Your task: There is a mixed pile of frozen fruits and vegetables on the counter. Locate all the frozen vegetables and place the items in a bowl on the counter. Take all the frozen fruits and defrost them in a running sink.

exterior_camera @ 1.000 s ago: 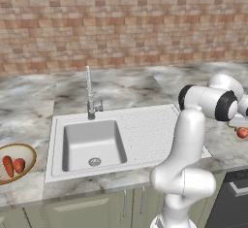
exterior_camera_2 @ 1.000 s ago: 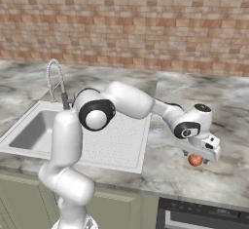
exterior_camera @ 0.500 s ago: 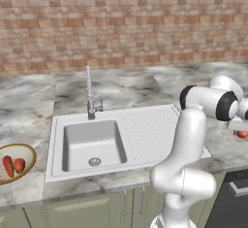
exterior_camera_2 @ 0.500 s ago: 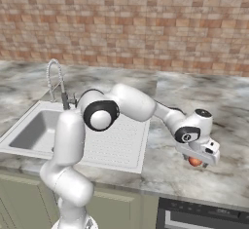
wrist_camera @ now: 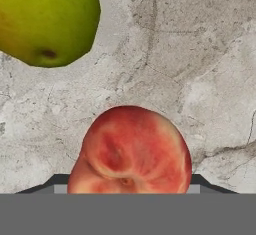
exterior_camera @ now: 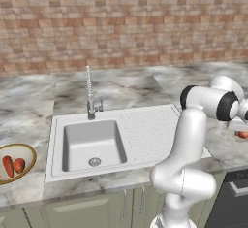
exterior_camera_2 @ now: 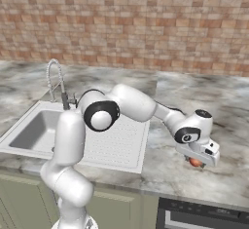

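So the counter (exterior_camera: 29, 101) runs the whole width, with the sink (exterior_camera: 92, 142) sunk in the middle, which is where the fruit has to end up for defrosting. Way off at the far left sits the bowl (exterior_camera: 26, 150), and both orange-red vegetables (exterior_camera: 13, 166) are lying in it already, so that half looks done to me. My gripper (exterior_camera_2: 197, 159) is reached far out to the right, low over the red-orange fruit (wrist_camera: 131, 151), which sits between my fingertips on the stone; can't tell if I'm clamped on it or just straddling it. The yellow-green fruit (wrist_camera: 45, 16) lies nearby, apart from it, waiting its turn.
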Tool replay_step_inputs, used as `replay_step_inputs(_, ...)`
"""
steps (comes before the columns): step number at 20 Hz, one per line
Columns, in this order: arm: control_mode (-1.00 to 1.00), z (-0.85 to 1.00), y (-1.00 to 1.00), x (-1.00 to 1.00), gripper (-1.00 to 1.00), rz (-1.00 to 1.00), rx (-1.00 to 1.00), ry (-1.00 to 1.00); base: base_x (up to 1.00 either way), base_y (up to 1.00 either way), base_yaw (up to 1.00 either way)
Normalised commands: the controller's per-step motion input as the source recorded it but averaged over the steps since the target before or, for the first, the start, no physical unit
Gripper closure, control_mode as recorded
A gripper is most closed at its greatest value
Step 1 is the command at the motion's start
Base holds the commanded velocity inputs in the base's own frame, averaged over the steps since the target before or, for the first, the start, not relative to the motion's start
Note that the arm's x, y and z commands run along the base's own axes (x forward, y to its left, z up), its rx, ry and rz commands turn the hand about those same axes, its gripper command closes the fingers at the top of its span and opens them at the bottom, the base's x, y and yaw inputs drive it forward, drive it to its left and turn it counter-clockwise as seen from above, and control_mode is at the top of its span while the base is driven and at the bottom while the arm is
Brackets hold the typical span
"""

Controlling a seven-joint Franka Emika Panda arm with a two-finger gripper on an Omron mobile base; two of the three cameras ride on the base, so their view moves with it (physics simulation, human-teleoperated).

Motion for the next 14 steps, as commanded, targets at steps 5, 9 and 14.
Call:
replay_step_inputs(5,-1.0,0.17,0.02,-0.06,1.0,-0.03,0.05,-0.04,0.0,0.0,0.0)
replay_step_inputs(9,-1.0,0.37,0.15,-0.13,1.0,0.0,0.04,-0.02,0.0,0.0,0.0)
replay_step_inputs(14,-1.0,0.63,0.66,-0.43,1.0,0.0,0.0,-0.09,0.0,0.0,0.0)
